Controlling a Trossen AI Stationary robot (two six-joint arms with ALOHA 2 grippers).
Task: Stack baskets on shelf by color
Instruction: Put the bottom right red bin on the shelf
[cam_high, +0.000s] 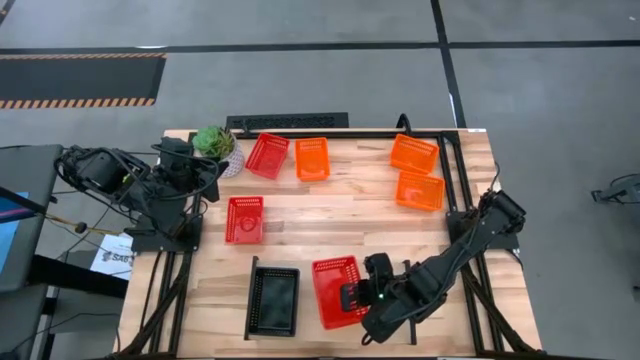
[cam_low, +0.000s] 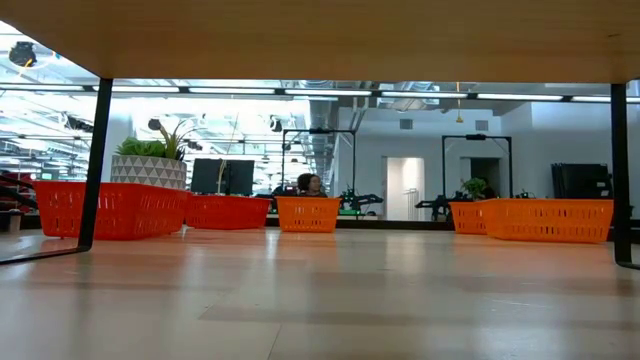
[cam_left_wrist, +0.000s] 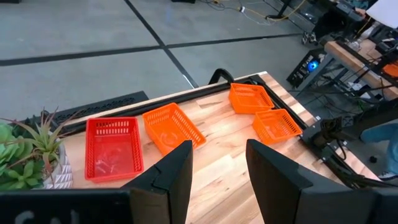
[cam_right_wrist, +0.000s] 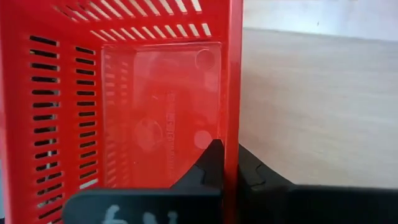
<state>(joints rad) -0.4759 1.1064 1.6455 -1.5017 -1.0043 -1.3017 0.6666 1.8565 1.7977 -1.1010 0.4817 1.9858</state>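
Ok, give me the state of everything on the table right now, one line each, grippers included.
right gripper: fingers pinching a wall of the front red basket.
left gripper: open, empty, raised near the plant.
black basket: upright, alone, beside that red one.
red basket, left middle: upright, unstacked.
red basket, rear: beside an orange basket.
two orange baskets, right rear: one in front of the other, unstacked.

bare wood mid-table (cam_high: 340, 225), red basket (cam_high: 245, 219) left, orange baskets (cam_high: 419, 189) right, plant (cam_high: 214, 143) far-left corner
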